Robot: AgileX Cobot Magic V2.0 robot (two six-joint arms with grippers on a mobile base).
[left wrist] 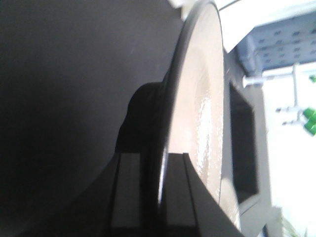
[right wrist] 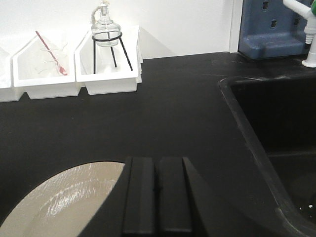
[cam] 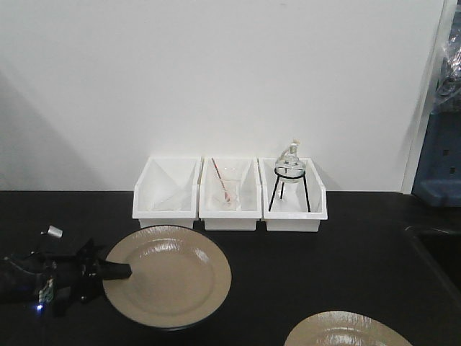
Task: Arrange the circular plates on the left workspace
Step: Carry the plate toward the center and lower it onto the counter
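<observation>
A tan round plate with a dark rim is held up above the black countertop left of centre. My left gripper is shut on its left rim; in the left wrist view the plate's edge runs between the two fingers. A second tan plate lies at the front edge, right of centre, partly out of frame. It also shows in the right wrist view, just left of my right gripper, which is shut and empty above the countertop.
Three white bins stand against the back wall; the middle one holds a glass beaker with a red rod, the right one a flask on a black tripod. A recessed black sink lies at the right.
</observation>
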